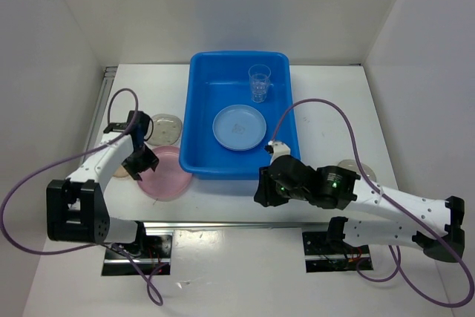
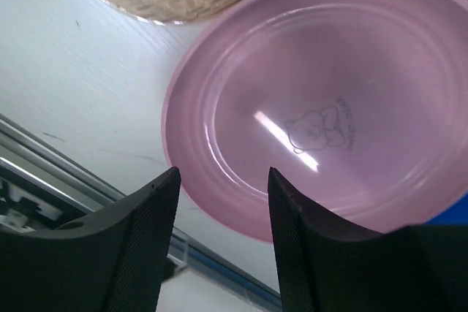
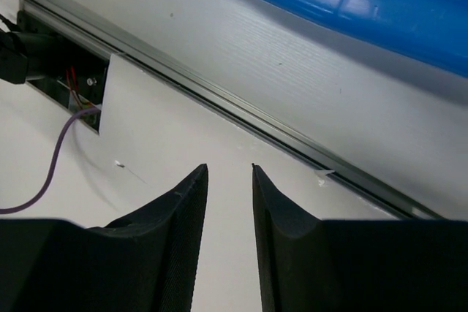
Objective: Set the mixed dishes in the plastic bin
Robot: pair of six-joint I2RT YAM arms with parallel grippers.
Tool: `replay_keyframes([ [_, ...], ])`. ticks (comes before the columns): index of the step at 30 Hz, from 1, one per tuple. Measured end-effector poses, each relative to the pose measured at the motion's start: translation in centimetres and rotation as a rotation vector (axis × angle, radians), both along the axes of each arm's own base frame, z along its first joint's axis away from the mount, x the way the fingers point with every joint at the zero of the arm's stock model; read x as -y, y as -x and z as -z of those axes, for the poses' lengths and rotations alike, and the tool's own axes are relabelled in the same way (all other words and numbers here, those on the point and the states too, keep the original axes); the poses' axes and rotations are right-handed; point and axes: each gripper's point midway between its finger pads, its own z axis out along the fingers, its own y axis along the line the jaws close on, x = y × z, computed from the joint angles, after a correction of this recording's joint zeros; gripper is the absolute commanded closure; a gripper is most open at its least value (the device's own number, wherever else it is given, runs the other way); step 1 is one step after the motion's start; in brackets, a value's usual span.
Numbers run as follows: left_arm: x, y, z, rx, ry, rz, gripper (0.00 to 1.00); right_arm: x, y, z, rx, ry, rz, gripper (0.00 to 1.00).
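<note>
Right now my left pincer (image 2: 223, 179) hangs open just over the pink plate (image 2: 314, 71). Its two fingers are spread wide, the plate's near rim shows in the gap between them, and they grip nothing. That plate lies flat on the table (image 1: 334, 109), just beside the left wall of the blue bin (image 1: 199, 94), and it has a small bear printed in its middle. Behind it, close to its far edge, sits a clear beige plate (image 1: 165, 128), also on the table.

Inside the bin a light blue plate (image 1: 240, 127) lies flat on the floor near the front. A clear cup (image 1: 259, 83) stands upright toward the back wall, apart from the plate.

My right pincer (image 3: 229, 172) is held well up in front of the bin's near wall, pointing down at the table edge and its metal rail (image 3: 219, 100). Its fingers have only a narrow gap between them, with nothing in it. Another pale plate (image 1: 355, 168) lies to the right of the bin, partly hidden behind my right arm.
</note>
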Motion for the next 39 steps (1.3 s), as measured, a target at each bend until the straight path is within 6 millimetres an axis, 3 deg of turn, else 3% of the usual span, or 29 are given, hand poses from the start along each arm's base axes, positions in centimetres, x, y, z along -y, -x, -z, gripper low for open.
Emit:
replay_keyframes([
  [6, 1.2, 0.1, -0.6, 0.084, 0.071, -0.144, 0.44, 0.3, -0.4, -0.1, 0.026, 0.031, -0.023, 0.63],
  [14, 1.5, 2.7, 0.0, 0.073, 0.092, -0.275, 0.46, 0.0, -1.2, -0.5, 0.060, 0.062, -0.056, 0.62],
  [25, 3.0, 3.8, -0.4, 0.060, 0.112, -0.314, 0.46, 0.0, -1.4, -0.2, 0.070, 0.089, -0.086, 0.62],
  [31, 5.3, 4.8, 1.9, 0.013, 0.176, -0.342, 0.47, -0.1, -1.6, -0.8, 0.081, 0.080, -0.093, 0.62],
  [39, 6.0, 6.5, 3.7, -0.023, 0.202, -0.401, 0.50, 0.1, -1.8, -1.0, 0.077, 0.083, -0.082, 0.62],
])
